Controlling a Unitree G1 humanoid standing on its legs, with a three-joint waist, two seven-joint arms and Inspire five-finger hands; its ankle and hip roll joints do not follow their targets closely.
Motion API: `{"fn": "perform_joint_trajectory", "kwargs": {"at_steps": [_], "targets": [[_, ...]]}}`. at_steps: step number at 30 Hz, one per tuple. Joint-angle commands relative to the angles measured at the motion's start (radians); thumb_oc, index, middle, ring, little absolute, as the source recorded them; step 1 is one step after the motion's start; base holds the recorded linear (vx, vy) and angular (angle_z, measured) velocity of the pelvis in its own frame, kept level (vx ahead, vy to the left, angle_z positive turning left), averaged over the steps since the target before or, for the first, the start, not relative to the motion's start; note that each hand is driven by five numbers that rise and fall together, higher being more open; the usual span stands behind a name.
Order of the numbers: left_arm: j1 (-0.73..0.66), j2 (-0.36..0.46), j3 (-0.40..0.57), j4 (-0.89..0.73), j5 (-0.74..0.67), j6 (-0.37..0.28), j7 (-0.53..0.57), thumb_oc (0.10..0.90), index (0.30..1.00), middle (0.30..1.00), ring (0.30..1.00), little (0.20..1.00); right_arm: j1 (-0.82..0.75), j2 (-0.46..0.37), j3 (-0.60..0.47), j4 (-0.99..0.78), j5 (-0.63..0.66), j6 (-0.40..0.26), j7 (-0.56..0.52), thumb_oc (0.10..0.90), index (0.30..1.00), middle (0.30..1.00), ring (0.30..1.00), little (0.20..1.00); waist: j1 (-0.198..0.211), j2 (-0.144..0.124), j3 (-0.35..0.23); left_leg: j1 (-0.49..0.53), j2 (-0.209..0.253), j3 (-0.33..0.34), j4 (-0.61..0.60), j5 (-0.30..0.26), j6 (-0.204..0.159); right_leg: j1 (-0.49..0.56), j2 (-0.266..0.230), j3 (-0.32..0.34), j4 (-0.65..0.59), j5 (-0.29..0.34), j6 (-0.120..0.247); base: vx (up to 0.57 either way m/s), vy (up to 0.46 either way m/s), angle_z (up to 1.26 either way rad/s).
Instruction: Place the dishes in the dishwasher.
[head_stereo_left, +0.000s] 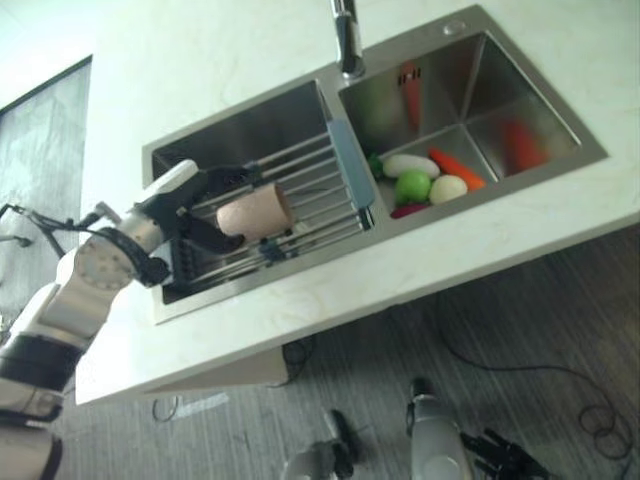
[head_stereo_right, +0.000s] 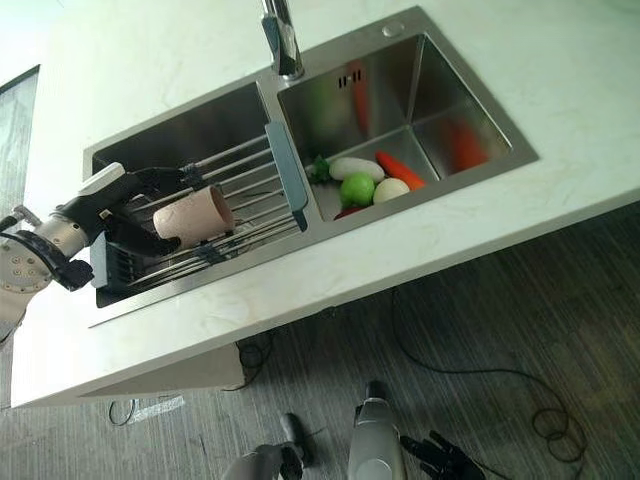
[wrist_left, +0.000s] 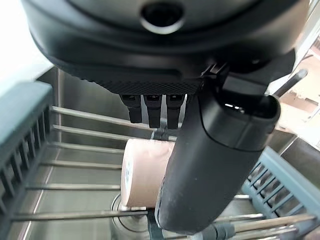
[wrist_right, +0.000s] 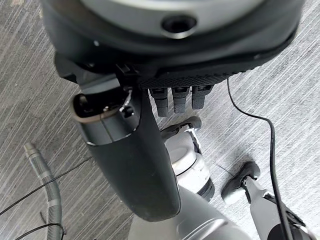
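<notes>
A beige cup (head_stereo_left: 256, 211) lies on its side on the wire rack (head_stereo_left: 320, 185) that spans the left basin of the sink (head_stereo_left: 250, 120). My left hand (head_stereo_left: 190, 205) reaches in from the left at the cup's base, with its fingers (head_stereo_left: 232, 176) straight beyond the cup's far side and its thumb (wrist_left: 210, 165) across the near side. The hand is open around the cup (wrist_left: 142, 172), and I cannot tell whether it touches it. My right hand (head_stereo_right: 440, 460) hangs low over the floor, open and holding nothing.
The rack has grey-blue end bars (head_stereo_left: 350, 165). A tap (head_stereo_left: 347, 40) stands behind the divider. The right basin (head_stereo_left: 500, 90) holds vegetables: a white one (head_stereo_left: 410, 164), a carrot (head_stereo_left: 457, 168) and a green ball (head_stereo_left: 411, 186). A pale counter (head_stereo_left: 420, 270) surrounds the sink.
</notes>
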Motion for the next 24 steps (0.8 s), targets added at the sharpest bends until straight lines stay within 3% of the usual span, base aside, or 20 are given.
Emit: {"fn": "perform_joint_trajectory", "kwargs": {"at_steps": [1, 12, 24], "targets": [[-0.072, 0.056, 0.108, -0.025, -0.006, -0.023, 0.077, 0.800, 0.900, 0.900, 0.900, 0.900, 0.038, -0.011, -0.009, -0.004, 0.010, -0.009, 0.016, 0.800, 0.900, 0.900, 0.900, 0.900, -0.013, -0.020, -0.060, -0.074, -0.006, -0.051, 0.166, -0.113, 0.027, 0.095, -0.056, 0.006, -0.140, 0.013, 0.126, 0.00, 0.000, 0.00], [-0.082, 0.043, 0.094, -0.037, -0.004, 0.022, 0.059, 0.800, 0.900, 0.900, 0.900, 0.900, 0.033, -0.014, -0.010, -0.017, 0.020, -0.010, 0.017, 0.800, 0.900, 0.900, 0.900, 0.900, -0.021, -0.008, -0.038, -0.086, -0.008, -0.041, 0.166, -0.106, 0.027, 0.081, -0.064, 0.007, -0.140, 0.021, 0.129, 0.00, 0.000, 0.00], [-0.126, 0.050, 0.062, -0.007, 0.030, 0.030, 0.090, 0.800, 0.900, 0.900, 0.900, 0.900, 0.005, -0.015, 0.009, -0.072, 0.057, 0.006, 0.006, 0.800, 0.900, 0.900, 0.900, 0.900, -0.018, -0.015, 0.023, -0.135, -0.021, -0.056, 0.166, -0.100, 0.035, 0.033, -0.061, 0.014, -0.140, 0.039, 0.129, -0.04, -0.017, -0.04]]}}
